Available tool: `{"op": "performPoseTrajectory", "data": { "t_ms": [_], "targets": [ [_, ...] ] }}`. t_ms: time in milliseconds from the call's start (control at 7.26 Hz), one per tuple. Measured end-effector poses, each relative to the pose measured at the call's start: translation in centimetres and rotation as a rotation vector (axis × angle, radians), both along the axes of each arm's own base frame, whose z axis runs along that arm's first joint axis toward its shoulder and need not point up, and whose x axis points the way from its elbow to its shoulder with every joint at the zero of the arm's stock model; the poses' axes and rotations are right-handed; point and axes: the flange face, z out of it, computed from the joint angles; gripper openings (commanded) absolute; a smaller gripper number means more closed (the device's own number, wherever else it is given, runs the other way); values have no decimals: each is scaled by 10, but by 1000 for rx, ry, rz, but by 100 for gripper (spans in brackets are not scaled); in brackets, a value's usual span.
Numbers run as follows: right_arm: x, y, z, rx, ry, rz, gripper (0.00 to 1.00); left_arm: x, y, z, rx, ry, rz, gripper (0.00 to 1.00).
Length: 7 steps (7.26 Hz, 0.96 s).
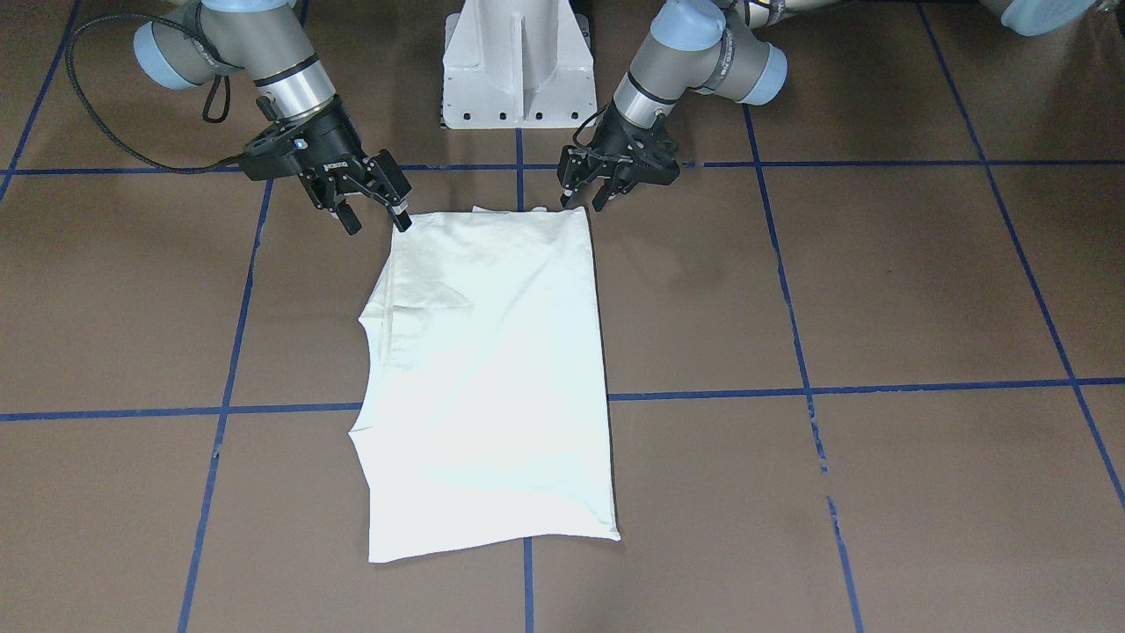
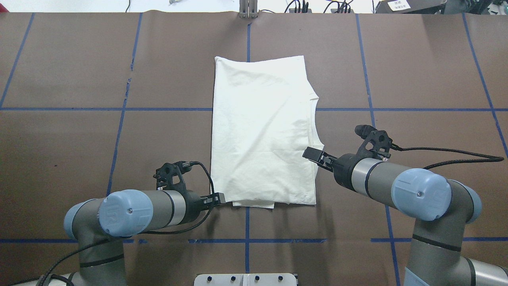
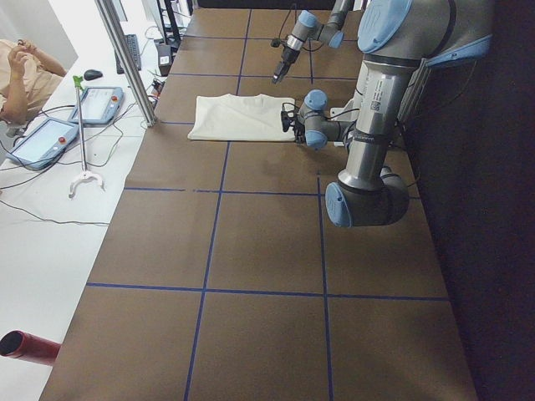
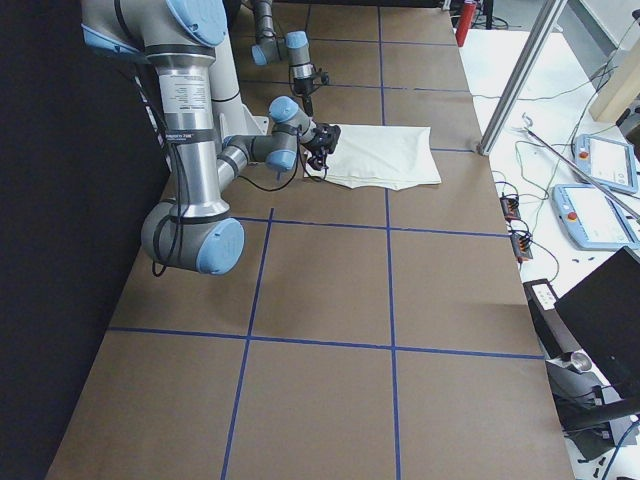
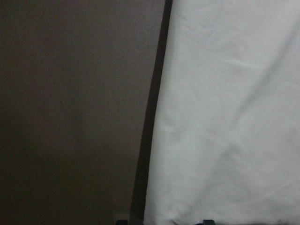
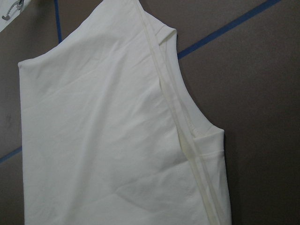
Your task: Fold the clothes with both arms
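The clothes are one cream-white shirt, folded into a long rectangle with its plain side up and its neckline on my right. My left gripper is open and low at the shirt's near left corner, its fingers empty. The left wrist view is filled by the shirt's edge from very close. My right gripper is open too and hangs above the shirt's right edge, holding nothing. The right wrist view looks down on the collar band.
The brown table carries a grid of blue tape lines. The white pedestal base stands between the arms. Off the table's far edge are a metal post, teach pendants and a seated person.
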Motion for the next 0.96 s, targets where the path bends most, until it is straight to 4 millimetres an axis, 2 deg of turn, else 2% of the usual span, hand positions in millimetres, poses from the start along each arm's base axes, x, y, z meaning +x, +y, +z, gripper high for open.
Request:
{"op": "performPoseTrajectory", "data": {
  "t_ms": [413,964],
  "targets": [
    [-2,-1,3,-2,6,2,100,1,-6,-4,-18,10,-18,61],
    [-4,-2,7,-4,14,3,100,3,-9,0,-25,1,-26,61]
  ]
}}
